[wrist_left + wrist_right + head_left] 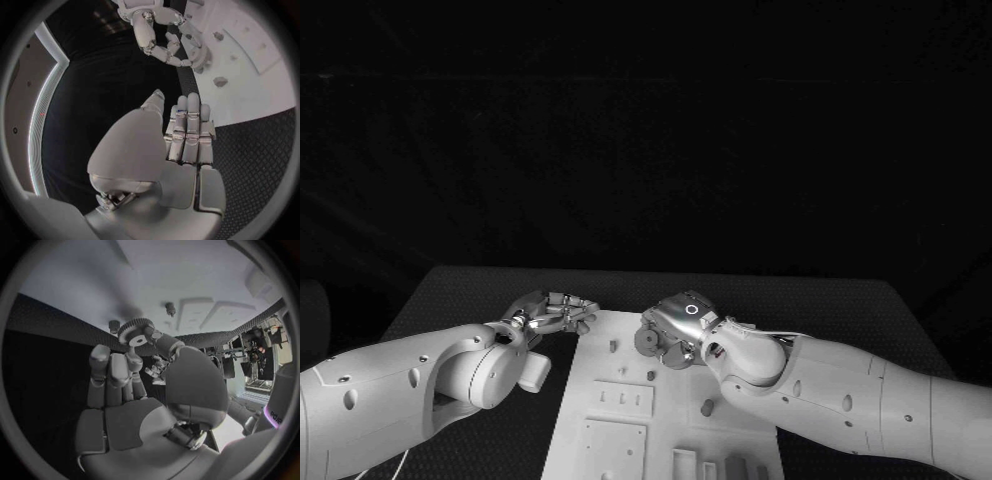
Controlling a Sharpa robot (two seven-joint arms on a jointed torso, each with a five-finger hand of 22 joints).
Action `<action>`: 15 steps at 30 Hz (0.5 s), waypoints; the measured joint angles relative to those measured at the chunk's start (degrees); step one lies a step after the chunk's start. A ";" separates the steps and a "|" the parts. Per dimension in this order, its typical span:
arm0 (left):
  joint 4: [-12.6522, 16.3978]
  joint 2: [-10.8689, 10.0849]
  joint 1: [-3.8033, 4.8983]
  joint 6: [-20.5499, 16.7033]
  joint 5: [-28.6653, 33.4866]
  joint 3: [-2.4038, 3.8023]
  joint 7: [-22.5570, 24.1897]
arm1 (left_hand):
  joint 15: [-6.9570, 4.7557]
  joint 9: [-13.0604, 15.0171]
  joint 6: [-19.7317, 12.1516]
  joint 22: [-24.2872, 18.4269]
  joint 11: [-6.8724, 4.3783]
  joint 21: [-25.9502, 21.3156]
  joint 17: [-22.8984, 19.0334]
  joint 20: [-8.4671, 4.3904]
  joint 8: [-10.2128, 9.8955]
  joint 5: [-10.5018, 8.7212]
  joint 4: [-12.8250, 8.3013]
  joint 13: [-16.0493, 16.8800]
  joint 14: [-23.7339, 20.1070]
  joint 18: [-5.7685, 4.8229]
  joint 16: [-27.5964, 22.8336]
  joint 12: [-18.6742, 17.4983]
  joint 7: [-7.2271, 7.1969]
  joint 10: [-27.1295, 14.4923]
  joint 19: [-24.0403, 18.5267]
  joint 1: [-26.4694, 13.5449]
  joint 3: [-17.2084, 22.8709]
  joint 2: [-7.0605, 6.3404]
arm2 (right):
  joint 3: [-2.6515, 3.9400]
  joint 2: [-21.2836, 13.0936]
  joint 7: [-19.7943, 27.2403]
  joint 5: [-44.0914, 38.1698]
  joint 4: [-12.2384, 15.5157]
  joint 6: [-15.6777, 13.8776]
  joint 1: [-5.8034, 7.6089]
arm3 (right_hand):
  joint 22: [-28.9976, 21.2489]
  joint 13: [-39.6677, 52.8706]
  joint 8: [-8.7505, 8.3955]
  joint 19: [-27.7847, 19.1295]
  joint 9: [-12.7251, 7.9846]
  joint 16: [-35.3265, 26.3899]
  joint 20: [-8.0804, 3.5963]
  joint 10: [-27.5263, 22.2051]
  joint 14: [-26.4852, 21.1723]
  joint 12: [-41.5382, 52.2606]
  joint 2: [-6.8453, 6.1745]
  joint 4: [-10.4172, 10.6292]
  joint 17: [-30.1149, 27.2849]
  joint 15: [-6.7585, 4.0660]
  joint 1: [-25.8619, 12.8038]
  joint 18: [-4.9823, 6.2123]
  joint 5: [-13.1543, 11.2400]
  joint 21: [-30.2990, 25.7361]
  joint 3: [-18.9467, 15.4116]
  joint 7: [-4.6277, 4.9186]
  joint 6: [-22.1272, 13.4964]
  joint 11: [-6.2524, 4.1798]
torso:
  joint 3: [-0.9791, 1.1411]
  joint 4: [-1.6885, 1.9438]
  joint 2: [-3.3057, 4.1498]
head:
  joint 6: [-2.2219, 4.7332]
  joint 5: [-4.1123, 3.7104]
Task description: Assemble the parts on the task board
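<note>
Right wrist view: right hand (134,390) pinches small gear (135,333) between fingertips, above white board (94,280) near its far edge. Head view: left hand (554,312) at board's far left corner, fingers curled, empty, off board over black table (473,290). Small pegs (170,308) stand on board beyond gear.

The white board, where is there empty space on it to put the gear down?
The right hand holds the gear over the task board's far end. The bare patch lies between the two hands, left hand at its far left corner. It gets crowded nearer the robot: raised plates, a peg and upright blocks.
</note>
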 measured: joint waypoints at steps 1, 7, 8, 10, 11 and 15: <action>-0.03 0.02 0.00 0.00 0.00 0.00 0.00 | 0.00 0.00 0.00 0.00 0.00 0.00 0.00 0.00 0.00 0.00 0.00 0.00 0.00 0.00 0.00 0.00 0.00 0.00 0.00 0.00 0.00 0.00 | -0.07 0.20 0.00 -0.15 -0.23 -0.02 -0.02 | 0.00 -0.04 0.00 0.00 0.00 0.00 0.00 0.00 0.00 0.00 0.00 0.00 0.00 0.00 0.00 0.00 0.00 0.00 0.00 0.00 0.00 0.00 | 0.00 -0.01 0.00 | -0.01 0.02; -0.07 0.38 0.00 0.01 0.00 0.00 0.00 | 0.00 0.02 0.00 0.00 0.00 0.00 -0.02 0.00 0.00 0.00 0.00 0.00 0.00 0.00 0.00 -0.15 0.00 0.00 0.00 0.00 0.00 0.00 | -0.34 1.39 0.00 -1.02 -1.79 -0.09 -0.21 | 0.00 -0.05 -0.17 0.00 0.02 0.00 0.01 0.01 0.01 0.00 0.00 0.00 -0.10 0.01 0.00 0.00 0.00 0.00 0.00 -0.01 0.02 0.00 | 0.00 -0.04 0.00 | -0.09 0.03; -0.07 0.42 0.00 0.02 0.00 0.00 0.00 | 0.00 0.04 0.00 0.00 0.00 0.00 -0.05 0.00 0.00 0.00 0.00 -0.01 0.00 0.00 0.00 -0.20 0.00 0.00 0.00 0.00 0.00 0.00 | -0.36 1.54 0.00 -1.17 -2.09 -0.10 -0.28 | 0.00 -0.05 -0.18 0.00 0.02 0.00 0.01 0.01 0.01 0.00 0.00 0.00 -0.10 0.01 0.00 0.00 0.00 0.00 0.00 -0.01 0.02 0.00 | 0.00 -0.02 0.00 | -0.09 0.03; -0.07 0.42 0.00 0.02 0.00 0.00 0.00 | 0.00 0.05 0.00 0.00 0.00 0.00 -0.05 0.00 0.00 0.00 0.00 -0.01 0.00 0.00 0.00 -0.20 0.00 0.00 0.00 0.00 0.00 0.00 | -0.38 1.72 0.00 -1.31 -2.39 -0.11 -0.36 | 0.00 -0.05 -0.21 0.00 0.03 0.00 0.01 0.02 0.01 0.00 0.00 0.00 -0.14 0.01 0.00 0.00 0.00 0.00 0.00 -0.02 0.03 -0.01 | 0.00 -0.01 0.00 | -0.09 0.03; -0.07 0.41 0.00 0.02 0.00 0.00 0.00 | 0.00 0.05 0.00 0.00 0.00 0.00 -0.05 0.00 0.00 0.00 0.00 -0.01 0.00 0.00 0.00 -0.20 0.00 0.00 0.00 0.00 0.00 0.00 | -0.38 1.83 0.01 -1.38 -2.54 -0.12 -0.39 | 0.00 -0.05 -0.26 -0.01 0.03 0.00 0.01 0.09 0.01 0.00 0.00 0.00 -0.14 0.01 0.00 0.00 0.00 0.00 0.00 -0.04 0.05 -0.08 | 0.01 -0.01 0.00 | -0.09 0.04; -0.24 0.39 0.00 0.02 0.00 0.00 0.00 | 0.00 0.04 0.00 0.00 0.00 0.00 -0.05 0.00 0.00 0.00 0.00 -0.01 0.00 0.00 0.00 -0.20 0.00 0.00 0.00 0.00 0.00 0.00 | -0.38 2.06 0.05 -1.61 -2.95 -0.23 -0.39 | 0.00 -0.11 -0.09 -0.01 0.04 0.00 0.01 0.09 0.08 0.00 0.00 0.00 -0.22 0.08 0.00 0.00 0.00 0.00 0.00 -0.06 0.07 -0.08 | 0.05 -0.05 -0.01 | -0.09 0.37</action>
